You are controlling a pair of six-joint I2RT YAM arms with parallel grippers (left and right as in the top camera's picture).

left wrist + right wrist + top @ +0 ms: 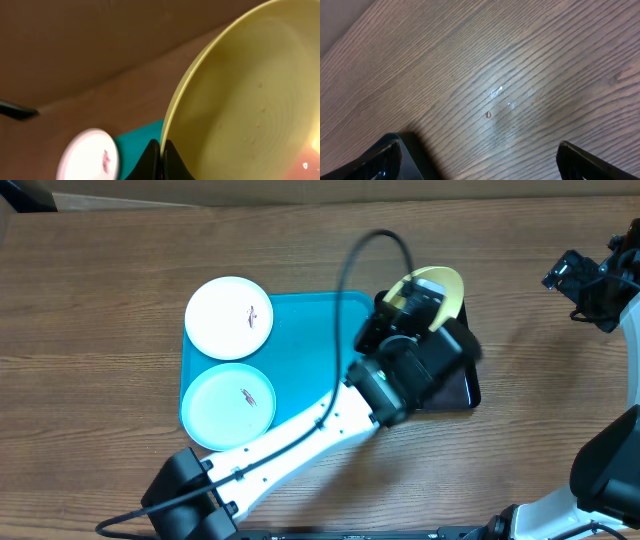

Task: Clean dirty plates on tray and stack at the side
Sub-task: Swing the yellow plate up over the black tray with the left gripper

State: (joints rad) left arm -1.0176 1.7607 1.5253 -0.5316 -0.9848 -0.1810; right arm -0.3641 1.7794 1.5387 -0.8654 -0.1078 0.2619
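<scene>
The left gripper is pinching the rim of the round yellow-green plastic plate, holding it tilted over the glossy black tray. The white plate and the light blue plate are lying smeared on the large turquoise rectangular tray, and nothing is stacked yet. The right gripper is idling, jaws wide.

The left arm enters from the lower left of the overhead frame, its white link slanting up and right to a dark wrist near centre. The left gripper sits just right of centre, toward the top. In the left wrist view its two dark fingers meet at the bottom centre, pinched on the rim of a tilted plate.

The right arm runs along the right edge of the overhead frame, with the right gripper at the upper right. In the right wrist view its fingers stand in the two lower corners, spread wide with nothing between them.
</scene>
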